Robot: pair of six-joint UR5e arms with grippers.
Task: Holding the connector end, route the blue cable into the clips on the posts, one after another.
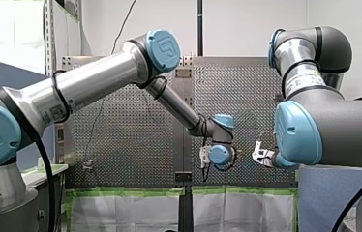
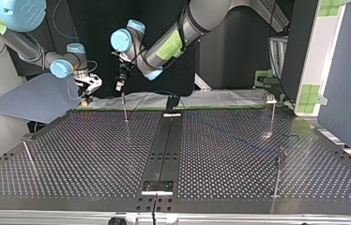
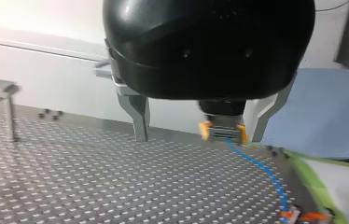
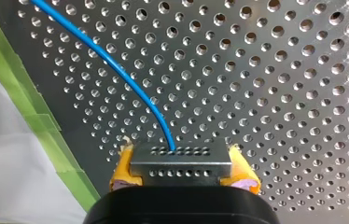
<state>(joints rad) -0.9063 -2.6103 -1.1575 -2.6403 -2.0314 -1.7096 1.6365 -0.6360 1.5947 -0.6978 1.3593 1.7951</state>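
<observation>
My right fingers (image 4: 123, 170) clamp the connector (image 4: 181, 161), and the blue cable (image 4: 116, 70) trails ahead of it. My left fingers (image 3: 137, 112) stand apart, empty. In the top view the nearest post (image 2: 125, 107) is at 3 o'clock from the connector. It seems the cable sits on no post yet, so all routing is left.

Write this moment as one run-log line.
right gripper: shut on connector | left gripper: open, empty | cable: curves from connector over table
</observation>
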